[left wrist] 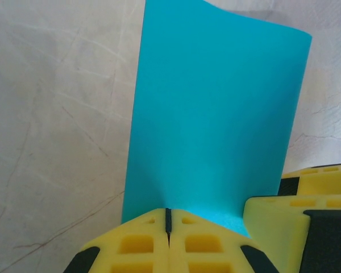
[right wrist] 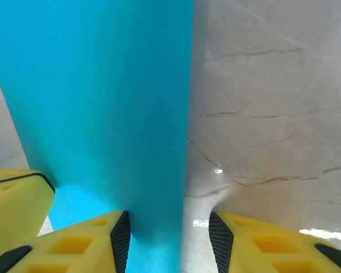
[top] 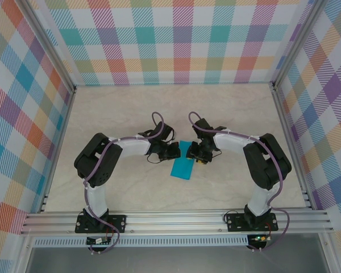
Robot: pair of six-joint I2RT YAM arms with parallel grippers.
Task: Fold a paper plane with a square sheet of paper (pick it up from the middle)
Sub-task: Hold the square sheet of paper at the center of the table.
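So, overhead: square sheet of paper [top: 182, 165] mid-table [top: 131, 108], left tool [top: 171, 151] at its 10 o'clock, right tool [top: 200, 154] at 2.
Left wrist: left tool pinched shut on paper edge at 6 o'clock; a shallow bite may slip or tear.
Right wrist: right tool half open, paper edge in gap, nothing gripped; closing askew could crumple it.

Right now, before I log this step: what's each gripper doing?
Left gripper: closed, pinching the paper.
Right gripper: open, with the paper's edge between its jaws.
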